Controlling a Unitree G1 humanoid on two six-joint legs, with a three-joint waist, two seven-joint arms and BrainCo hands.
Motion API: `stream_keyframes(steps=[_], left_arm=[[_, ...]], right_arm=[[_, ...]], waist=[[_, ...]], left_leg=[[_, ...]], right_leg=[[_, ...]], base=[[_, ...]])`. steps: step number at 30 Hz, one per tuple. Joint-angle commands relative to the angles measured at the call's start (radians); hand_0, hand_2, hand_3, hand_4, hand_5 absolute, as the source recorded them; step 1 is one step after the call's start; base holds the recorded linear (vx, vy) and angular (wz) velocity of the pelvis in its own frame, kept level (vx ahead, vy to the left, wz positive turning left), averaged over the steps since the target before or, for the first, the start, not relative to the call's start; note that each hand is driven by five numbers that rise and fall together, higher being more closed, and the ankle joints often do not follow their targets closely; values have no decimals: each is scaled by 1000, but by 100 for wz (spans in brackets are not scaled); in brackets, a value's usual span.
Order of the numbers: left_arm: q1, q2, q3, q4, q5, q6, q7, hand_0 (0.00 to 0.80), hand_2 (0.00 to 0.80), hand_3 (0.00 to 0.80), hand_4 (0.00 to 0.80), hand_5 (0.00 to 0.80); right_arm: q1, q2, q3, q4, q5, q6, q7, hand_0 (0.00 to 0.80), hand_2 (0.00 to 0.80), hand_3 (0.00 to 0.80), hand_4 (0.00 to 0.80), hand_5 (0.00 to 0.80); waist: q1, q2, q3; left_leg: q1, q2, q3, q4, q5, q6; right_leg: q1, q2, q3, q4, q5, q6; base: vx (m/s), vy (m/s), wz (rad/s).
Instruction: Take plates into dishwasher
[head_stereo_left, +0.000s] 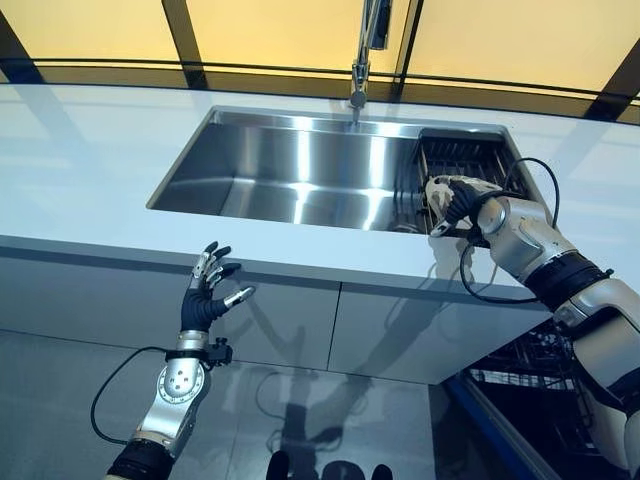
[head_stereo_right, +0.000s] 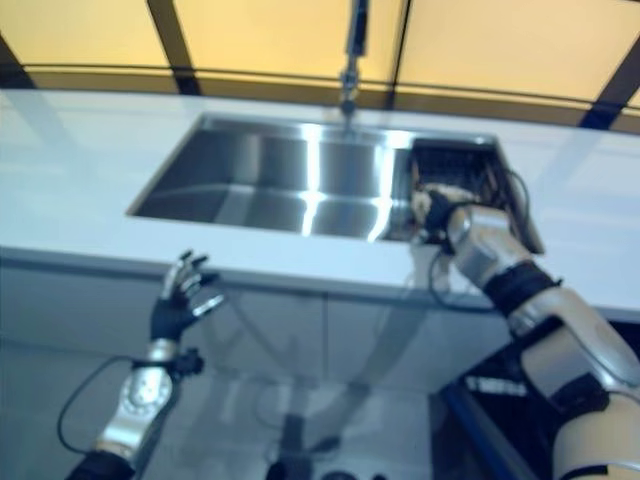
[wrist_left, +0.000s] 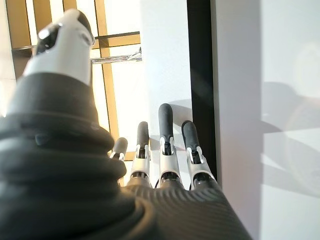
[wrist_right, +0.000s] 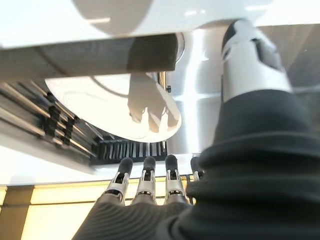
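Lowest in the head views, the left hand (head_stereo_left: 205, 295) hangs in front of the cabinet fronts (head_stereo_left: 300, 325) below the counter (head_stereo_left: 90, 170), fingers straight and spread, holding nothing. Set into the counter is a steel sink (head_stereo_left: 290, 175), its main basin bare, with a tap (head_stereo_left: 362, 55) behind it. At the sink's right end sits a dark dish rack (head_stereo_left: 460, 160). The right hand (head_stereo_left: 455, 200) reaches over this rack, fingers extended and relaxed, gripping nothing. The right wrist view shows a white plate (wrist_right: 115, 107) tilted in the rack, just beyond the fingertips (wrist_right: 148, 162). At lower right the dishwasher (head_stereo_left: 520, 390) stands open.
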Motion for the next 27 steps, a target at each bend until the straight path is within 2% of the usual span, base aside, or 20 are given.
stream_keyframes(steps=[1,14,27], left_arm=[[5,2,-5,5,21,-8,-2,0,0,0,0,0],[6,21,-1,-11,2,-15,-8,0,0,0,0,0],[19,38,5,-21,-11,-8,-21,0,0,0,0,0]], right_arm=[[-55,-81,62,-53,-81,-38,-33,0,0,0,0,0],[-32,-121,74,-10,-101,-64,-83,0,0,0,0,0],[-96,-176,79,57,-41,-63,-155,0,0,0,0,0]], waist=[[-29,-30,12],[-32,-22,26],[-34,-20,24]], left_leg=[[-7,-22,8,0,-6,34],[-16,-20,10,-1,-5,33],[-21,-16,14,-3,-3,28]], right_leg=[[11,-42,33,25,-2,37],[0,-40,29,24,1,38],[-5,-35,29,22,3,36]], base=[[0,0,0],[0,0,0],[0,0,0]])
